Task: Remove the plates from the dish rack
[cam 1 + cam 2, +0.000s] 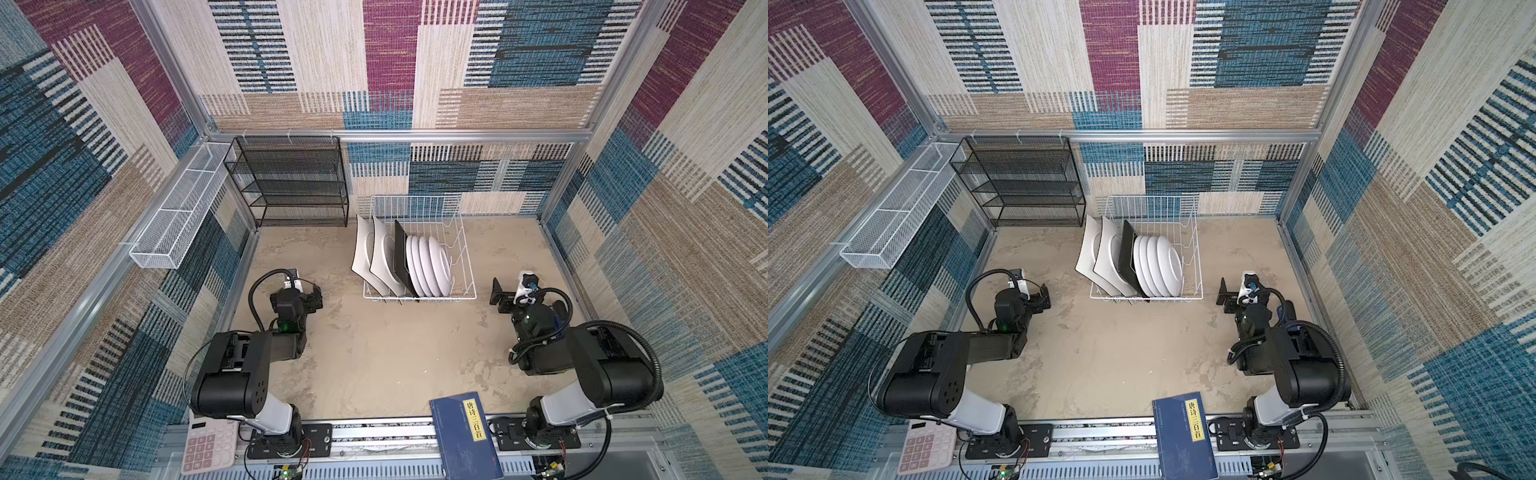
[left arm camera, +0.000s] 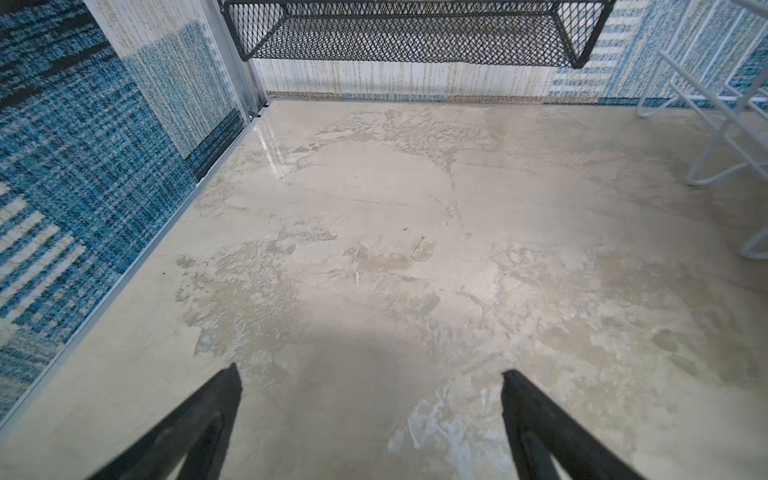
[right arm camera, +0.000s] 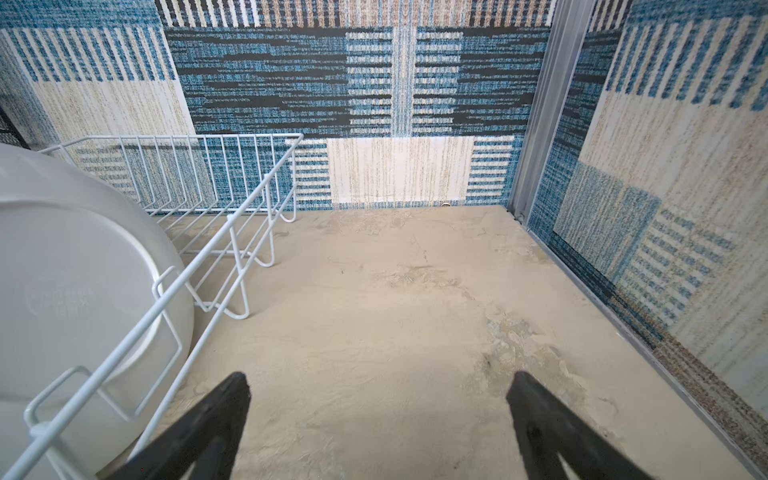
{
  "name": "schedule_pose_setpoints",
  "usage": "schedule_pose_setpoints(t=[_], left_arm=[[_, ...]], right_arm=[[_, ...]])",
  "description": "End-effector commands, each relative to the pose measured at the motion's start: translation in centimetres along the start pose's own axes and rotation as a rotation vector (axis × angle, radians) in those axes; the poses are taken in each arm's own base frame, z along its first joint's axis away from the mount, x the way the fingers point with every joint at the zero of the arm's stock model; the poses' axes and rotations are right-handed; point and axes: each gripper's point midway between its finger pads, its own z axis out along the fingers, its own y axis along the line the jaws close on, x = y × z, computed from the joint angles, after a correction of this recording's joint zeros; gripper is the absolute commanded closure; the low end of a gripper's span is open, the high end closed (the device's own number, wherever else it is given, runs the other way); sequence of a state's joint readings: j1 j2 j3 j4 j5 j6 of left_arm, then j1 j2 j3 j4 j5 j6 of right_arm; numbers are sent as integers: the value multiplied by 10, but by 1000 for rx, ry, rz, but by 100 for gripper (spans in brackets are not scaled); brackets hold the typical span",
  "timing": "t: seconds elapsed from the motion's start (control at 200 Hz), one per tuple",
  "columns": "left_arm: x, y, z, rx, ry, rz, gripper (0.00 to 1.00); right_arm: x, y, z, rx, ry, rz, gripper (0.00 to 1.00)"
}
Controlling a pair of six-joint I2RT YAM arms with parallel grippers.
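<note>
In both top views the black plate (image 1: 400, 257) is largely hidden between a square white plate (image 1: 383, 253) and the round plates (image 1: 434, 266), whose fronts are covered by one another. In the right wrist view a round plate (image 3: 75, 257) is cut off by the picture's edge, and its stamp (image 3: 58, 297) is blurred beyond reading. In the left wrist view only a corner of the rack (image 2: 725, 124) is shown.

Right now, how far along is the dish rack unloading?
Done: nothing; no plate lies on the table. All seven stand in the dish rack: two white square plates, one black square plate and four round white plates. In hand: nothing; the left gripper and right gripper are open and empty, on either side of the rack. Left: every plate.
</note>
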State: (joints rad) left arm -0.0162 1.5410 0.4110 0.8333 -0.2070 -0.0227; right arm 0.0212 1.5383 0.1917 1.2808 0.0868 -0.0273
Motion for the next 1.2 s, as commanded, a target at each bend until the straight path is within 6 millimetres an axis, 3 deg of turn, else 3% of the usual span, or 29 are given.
schedule_pose_setpoints(t=[0.0, 1.192], left_arm=[[-4, 0, 0, -1, -13, 9, 0], [-3, -1, 2, 22, 0, 2, 0]], right_arm=[[-11, 0, 0, -2, -41, 13, 1], [-10, 1, 1, -5, -37, 13, 1]])
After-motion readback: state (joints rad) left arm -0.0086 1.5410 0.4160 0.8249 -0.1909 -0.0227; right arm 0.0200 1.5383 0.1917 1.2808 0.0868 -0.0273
